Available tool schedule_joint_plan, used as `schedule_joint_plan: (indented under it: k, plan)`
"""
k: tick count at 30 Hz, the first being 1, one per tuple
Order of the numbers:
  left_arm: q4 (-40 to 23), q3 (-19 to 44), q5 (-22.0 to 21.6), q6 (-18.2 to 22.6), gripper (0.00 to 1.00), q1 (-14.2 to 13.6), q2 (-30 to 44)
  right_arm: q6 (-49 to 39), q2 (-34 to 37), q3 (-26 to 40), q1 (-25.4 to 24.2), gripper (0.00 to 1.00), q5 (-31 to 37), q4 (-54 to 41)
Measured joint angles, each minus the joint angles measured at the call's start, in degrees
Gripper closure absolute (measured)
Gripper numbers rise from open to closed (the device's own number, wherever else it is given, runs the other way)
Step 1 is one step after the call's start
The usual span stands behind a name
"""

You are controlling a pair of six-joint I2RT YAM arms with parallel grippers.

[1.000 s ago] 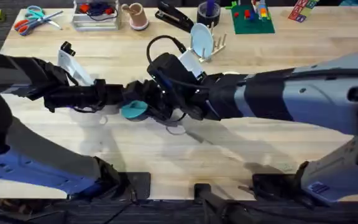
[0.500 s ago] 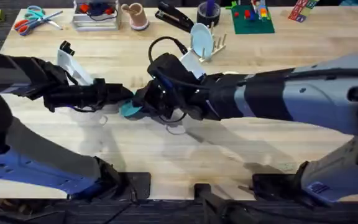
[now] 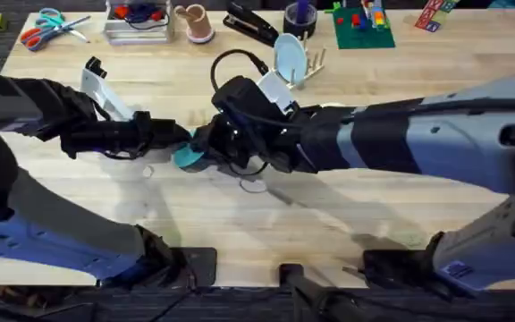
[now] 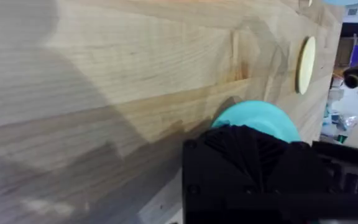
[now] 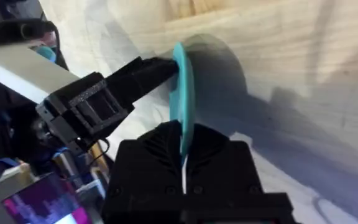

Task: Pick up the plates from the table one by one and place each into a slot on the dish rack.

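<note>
Overhead, the table point(image 3: 347, 224) is crossed by both arms, which meet at its middle. Beyond the right claw point(image 5: 183, 134), farther from the bases and a little to its right, the dish rack point(image 3: 316, 63) is seen with a pale blue plate point(image 3: 291, 54) standing in it. The cream plate point(image 4: 305, 64) lies flat on the wood, well beyond the left claw point(image 3: 181, 136) in that claw's own wrist view.

The teal plate point(image 3: 188, 159) is held on edge between the two claws, close over the wood. In the right wrist view its rim is pinched in the narrow gap of the right claw, while the left claw meets the opposite rim from the far side. Whether the left claw is clamped or merely touching cannot be told.

The step in hand is judged to be a hand-over of the teal plate from the left arm to the right. Next, a release by the left claw is called for. The plate must then be carried upright by the right arm to the rack, lined up with a free slot beside the blue plate, and lowered between the pegs.
</note>
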Motion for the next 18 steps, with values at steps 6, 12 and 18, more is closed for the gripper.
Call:
schedule_joint_plan:
  k: [6, 12, 18]
  plan:
    - [-1.64, 0.77, -1.43, 0.06, 0.962, -0.48, -0.82, -5.78, -2.69, 0.00, 0.06, 0.970, 5.09, -4.39]
    - [-1.92, 1.10, -3.79, -0.51, 0.962, -0.70, -9.75, -12.31, -11.08, 0.02, -1.16, 0.970, 10.10, -11.93]
    - [-2.48, 2.92, -5.31, -2.34, 0.962, -2.47, -22.55, -19.61, -19.56, 0.35, -4.80, 0.970, 12.05, -23.65]
